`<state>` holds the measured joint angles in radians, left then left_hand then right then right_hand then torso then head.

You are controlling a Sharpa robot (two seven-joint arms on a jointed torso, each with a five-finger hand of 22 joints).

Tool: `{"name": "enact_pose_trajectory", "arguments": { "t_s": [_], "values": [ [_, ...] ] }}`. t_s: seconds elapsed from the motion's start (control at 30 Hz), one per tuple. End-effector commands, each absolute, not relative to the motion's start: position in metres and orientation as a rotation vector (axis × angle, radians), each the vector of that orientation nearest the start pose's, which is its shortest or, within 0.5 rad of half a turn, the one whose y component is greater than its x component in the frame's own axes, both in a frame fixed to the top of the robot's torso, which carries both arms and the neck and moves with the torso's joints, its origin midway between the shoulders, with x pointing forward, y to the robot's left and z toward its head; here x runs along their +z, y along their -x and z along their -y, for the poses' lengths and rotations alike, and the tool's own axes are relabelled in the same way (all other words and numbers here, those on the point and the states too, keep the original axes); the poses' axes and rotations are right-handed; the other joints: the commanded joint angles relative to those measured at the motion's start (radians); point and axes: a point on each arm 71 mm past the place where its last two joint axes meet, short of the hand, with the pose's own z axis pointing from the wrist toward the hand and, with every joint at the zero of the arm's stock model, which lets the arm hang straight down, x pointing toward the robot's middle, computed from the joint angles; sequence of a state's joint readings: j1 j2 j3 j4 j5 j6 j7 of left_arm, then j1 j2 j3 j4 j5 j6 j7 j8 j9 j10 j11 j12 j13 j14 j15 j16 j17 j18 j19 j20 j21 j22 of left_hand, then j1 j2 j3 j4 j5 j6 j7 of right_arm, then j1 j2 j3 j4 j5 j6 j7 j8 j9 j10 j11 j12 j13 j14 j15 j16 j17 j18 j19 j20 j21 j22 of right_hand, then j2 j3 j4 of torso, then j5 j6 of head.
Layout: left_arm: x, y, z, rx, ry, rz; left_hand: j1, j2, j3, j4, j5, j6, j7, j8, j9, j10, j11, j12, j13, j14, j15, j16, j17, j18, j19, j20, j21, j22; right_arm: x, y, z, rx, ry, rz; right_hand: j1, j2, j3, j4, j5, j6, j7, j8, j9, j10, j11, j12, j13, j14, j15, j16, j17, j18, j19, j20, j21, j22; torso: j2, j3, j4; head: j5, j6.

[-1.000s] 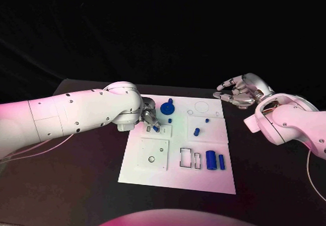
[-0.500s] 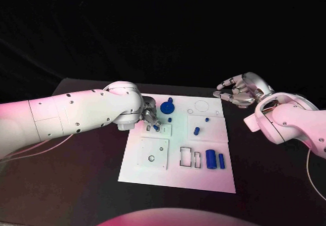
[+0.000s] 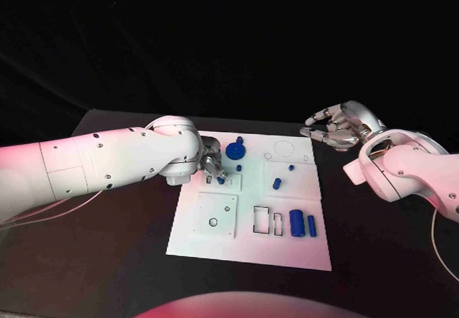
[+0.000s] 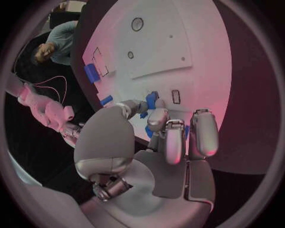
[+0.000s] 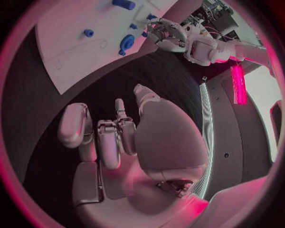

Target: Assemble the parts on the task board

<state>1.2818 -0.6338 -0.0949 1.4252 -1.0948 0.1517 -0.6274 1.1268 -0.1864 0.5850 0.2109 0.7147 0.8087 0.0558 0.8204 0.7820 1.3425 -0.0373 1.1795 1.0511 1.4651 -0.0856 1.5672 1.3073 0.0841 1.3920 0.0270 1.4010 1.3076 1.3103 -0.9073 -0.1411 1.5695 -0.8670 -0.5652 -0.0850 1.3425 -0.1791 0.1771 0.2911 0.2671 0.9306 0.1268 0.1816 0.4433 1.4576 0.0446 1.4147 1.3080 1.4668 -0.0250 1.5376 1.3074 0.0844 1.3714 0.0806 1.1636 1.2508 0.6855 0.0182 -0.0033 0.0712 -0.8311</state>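
The white task board [image 3: 212,249] lies in the middle of the black table. My left hand [image 3: 209,164] hovers over the board's far left part and pinches a small blue part [image 3: 220,178] between its fingertips, close above the board; the pinched blue part [image 4: 151,100] is next to a small rectangular slot [image 4: 175,96]. A round blue piece [image 3: 236,153] lies just beyond that hand. My right hand [image 3: 335,129] hangs off the board's far right corner, fingers apart and loosely bent, holding nothing. The same right hand [image 5: 118,135] has nothing in its palm.
Two blue bars [image 3: 303,225] lie side by side on the board's near right, beside two outlined slots [image 3: 266,222]. Smaller blue pieces [image 3: 277,183] sit mid-board. A square panel with holes [image 3: 215,216] is at the near left. Bare black table [image 3: 105,252] surrounds the board.
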Motion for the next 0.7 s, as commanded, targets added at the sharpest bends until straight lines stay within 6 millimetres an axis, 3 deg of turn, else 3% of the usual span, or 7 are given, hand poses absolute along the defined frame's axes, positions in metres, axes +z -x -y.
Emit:
{"name": "enact_pose_trajectory", "arguments": {
  "t_s": [0.03, 0.7],
  "values": [
    [-0.2124, -0.4953, -0.1442, -0.332, 0.078, -2.324, -0.002, 0.009, 0.216, -0.222, 0.0, 0.015, -0.014, 0.003, 0.002, 0.01, 0.001, 0.008, 0.003, 0.106, -0.006, 0.004, 0.263, -0.02, 0.003, -0.005, 0.008, 0.035, -0.1625, -0.489, 0.2361, 0.8, -0.459, -1.589, -0.01, 0.003, 0.005, -0.001, 0.003, -0.005, -0.003, 0.007, 0.001, 0.002, -0.003, 0.002, 0.11, 0.081, -0.002, 0.0, 0.167, 0.016, -0.004, -0.001, -0.006, -0.001, 0.001, 0.0004, -0.0003, 0.001, 0.0],
    [-0.2135, -0.4935, -0.1463, -0.289, 0.034, -2.343, -0.004, 0.008, 0.219, -0.224, -0.005, 0.018, -0.015, 0.003, 0.003, 0.011, 0.001, 0.008, 0.002, 0.106, -0.007, 0.004, 0.263, -0.02, 0.002, -0.006, 0.007, 0.034, -0.1637, -0.4894, 0.2366, 0.799, -0.461, -1.593, -0.013, 0.004, 0.006, -0.001, 0.005, -0.005, -0.003, 0.008, 0.002, 0.002, -0.003, 0.001, 0.109, 0.081, -0.003, 0.0, 0.167, 0.017, -0.004, -0.001, -0.008, -0.002, 0.001, -0.0005, -0.0006, 0.001, -0.007]
  ]
}}
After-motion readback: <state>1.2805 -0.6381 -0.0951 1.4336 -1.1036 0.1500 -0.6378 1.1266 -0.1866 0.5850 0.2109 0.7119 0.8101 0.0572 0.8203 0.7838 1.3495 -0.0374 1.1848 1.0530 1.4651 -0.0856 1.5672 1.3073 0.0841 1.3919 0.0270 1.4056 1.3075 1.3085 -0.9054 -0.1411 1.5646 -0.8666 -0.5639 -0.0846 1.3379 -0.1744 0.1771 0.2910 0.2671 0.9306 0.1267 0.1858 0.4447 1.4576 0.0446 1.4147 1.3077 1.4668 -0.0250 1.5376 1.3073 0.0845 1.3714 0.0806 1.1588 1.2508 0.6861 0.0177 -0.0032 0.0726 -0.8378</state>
